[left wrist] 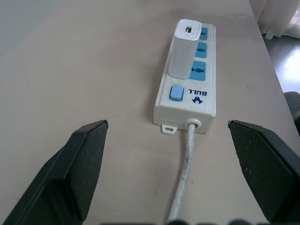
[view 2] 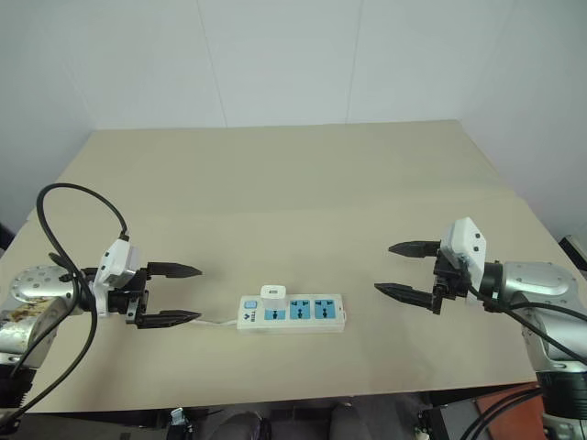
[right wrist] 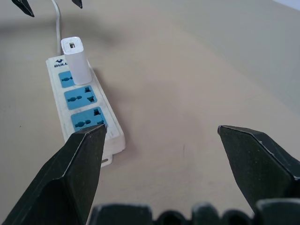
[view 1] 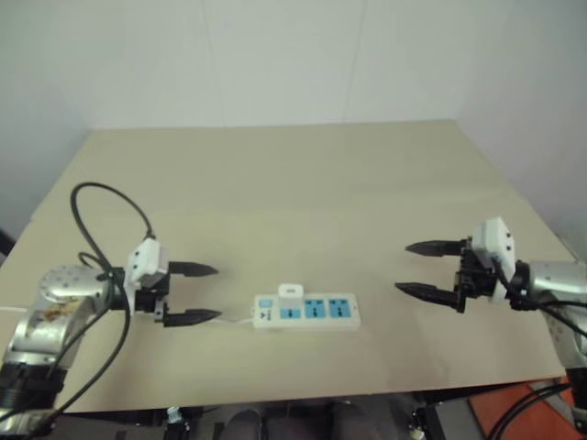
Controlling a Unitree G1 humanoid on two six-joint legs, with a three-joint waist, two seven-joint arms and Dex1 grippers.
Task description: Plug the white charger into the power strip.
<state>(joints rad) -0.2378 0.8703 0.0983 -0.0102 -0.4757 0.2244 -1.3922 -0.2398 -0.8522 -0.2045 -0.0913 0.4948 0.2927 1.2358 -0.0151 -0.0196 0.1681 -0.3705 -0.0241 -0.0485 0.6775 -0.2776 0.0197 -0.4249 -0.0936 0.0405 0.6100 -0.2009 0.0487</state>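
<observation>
Tabletop (view 2: 275, 174) — both arms level, flanking the plugged power strip (view 2: 303, 316).

bare table (view 2: 275, 174) all round, power strip (view 2: 307, 313) (charger (view 2: 272, 293) upright) mid-front

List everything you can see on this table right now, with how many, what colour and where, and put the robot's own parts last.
table: one, light tan, under everything.
power strip: one, white with three blue socket panels and a blue switch, lying flat near the table's front edge, between the grippers.
white charger: one, white, standing upright in the socket panel nearest the switch.
cord: one, thin white, running from the strip's switch end toward the left gripper.
left gripper: one, black fingers, open, left of the strip, holding nothing.
right gripper: one, black fingers, open, right of the strip, holding nothing.
</observation>
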